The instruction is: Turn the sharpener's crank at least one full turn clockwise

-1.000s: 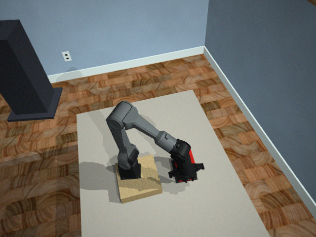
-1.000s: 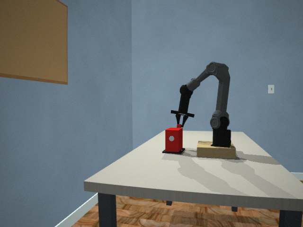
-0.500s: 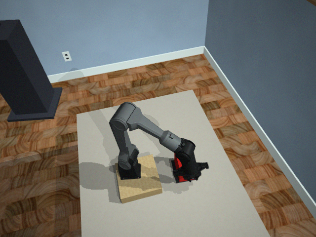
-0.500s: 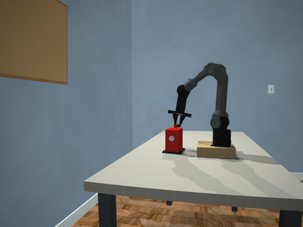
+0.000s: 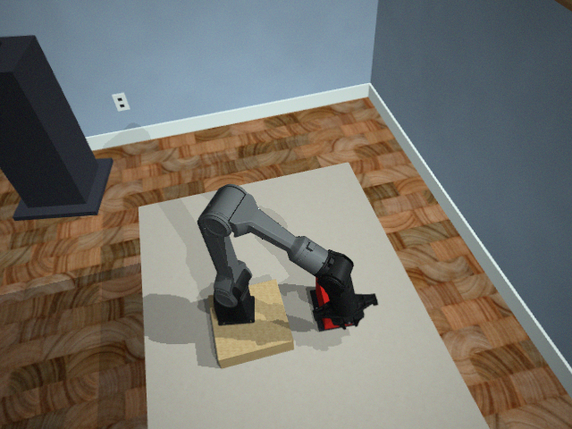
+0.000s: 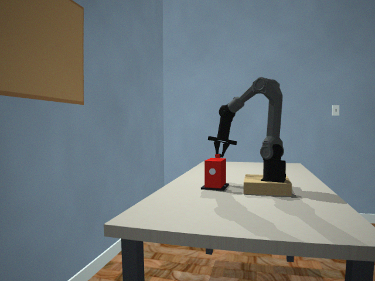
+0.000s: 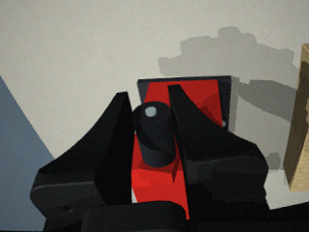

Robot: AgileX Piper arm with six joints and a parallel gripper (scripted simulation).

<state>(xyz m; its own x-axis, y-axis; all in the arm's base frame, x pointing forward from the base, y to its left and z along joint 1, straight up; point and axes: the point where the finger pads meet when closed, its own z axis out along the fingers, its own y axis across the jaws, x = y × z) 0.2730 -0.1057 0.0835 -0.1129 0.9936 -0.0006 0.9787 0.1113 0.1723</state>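
Note:
The red box-shaped sharpener (image 6: 215, 177) stands on a black base plate on the table, left of the arm's base. It shows in the top view (image 5: 333, 310), mostly covered by my wrist. Its crank handle (image 7: 154, 130) is a dark cylinder with a grey dot, standing over the sharpener's top side. My gripper (image 7: 150, 102) points down from above and is shut on this handle, one finger on each side. In the exterior view my gripper (image 6: 221, 153) holds the crank's dark knob (image 6: 217, 156) just above the sharpener's top.
The arm stands on a wooden block (image 5: 251, 322) beside the sharpener. The block's edge shows at the right of the wrist view (image 7: 297, 131). The table's left edge (image 6: 157, 193) is near the sharpener. A dark pillar (image 5: 38, 133) stands on the floor far off.

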